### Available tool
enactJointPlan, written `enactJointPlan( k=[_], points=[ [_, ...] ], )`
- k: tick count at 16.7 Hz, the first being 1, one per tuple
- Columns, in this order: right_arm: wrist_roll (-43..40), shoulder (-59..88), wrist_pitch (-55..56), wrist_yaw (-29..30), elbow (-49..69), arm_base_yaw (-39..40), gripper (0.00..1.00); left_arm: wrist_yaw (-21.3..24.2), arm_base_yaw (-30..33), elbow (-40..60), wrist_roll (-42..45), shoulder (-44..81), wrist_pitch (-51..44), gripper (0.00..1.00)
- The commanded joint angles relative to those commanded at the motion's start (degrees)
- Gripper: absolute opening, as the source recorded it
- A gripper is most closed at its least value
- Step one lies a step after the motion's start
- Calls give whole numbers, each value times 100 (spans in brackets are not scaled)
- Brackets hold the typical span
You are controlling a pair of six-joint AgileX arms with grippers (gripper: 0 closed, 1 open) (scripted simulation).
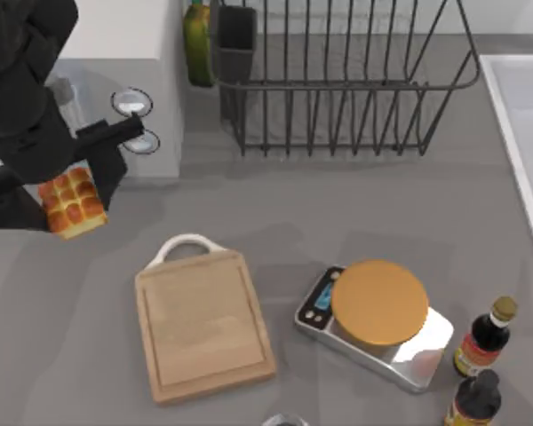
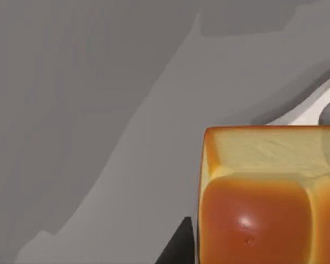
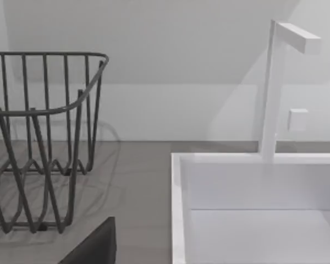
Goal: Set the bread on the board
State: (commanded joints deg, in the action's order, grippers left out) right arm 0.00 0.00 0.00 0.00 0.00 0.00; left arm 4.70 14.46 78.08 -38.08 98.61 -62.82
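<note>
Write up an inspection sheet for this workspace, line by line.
Surface: grey table.
Job's things: bread held off the board, at the table's left; board bare.
Clutter: scale right of the board; two dark bottles at the right; green bottle by the wire rack.
Hands: left hand shut on the bread; the right hand's fingers cannot be judged.
Cables: nothing seen.
Surroundings: white sink with faucet.

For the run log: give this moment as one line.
left gripper: shut on bread, at table's left | board: bare, bread not yet on it | right arm: parked by sink
</note>
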Motion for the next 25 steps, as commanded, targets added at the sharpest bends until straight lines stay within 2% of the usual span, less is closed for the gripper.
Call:
enactJointPlan(
  k=[7, 12, 16, 25],
  points=[
    [0, 0, 0, 0, 0, 0, 100, 4, 985, 332, -5147, 52, 524, 0],
    [0, 0, 0, 0, 0, 0, 100, 10, 1556, 140, -7469, 450, 661, 0],
    [0, 0, 0, 0, 0, 0, 100, 39, 1796, -109, -8269, 784, 591, 0],
    [0, 0, 0, 0, 0, 0, 100, 45, 1798, -223, -8298, 852, 733, 0]
  ],
)
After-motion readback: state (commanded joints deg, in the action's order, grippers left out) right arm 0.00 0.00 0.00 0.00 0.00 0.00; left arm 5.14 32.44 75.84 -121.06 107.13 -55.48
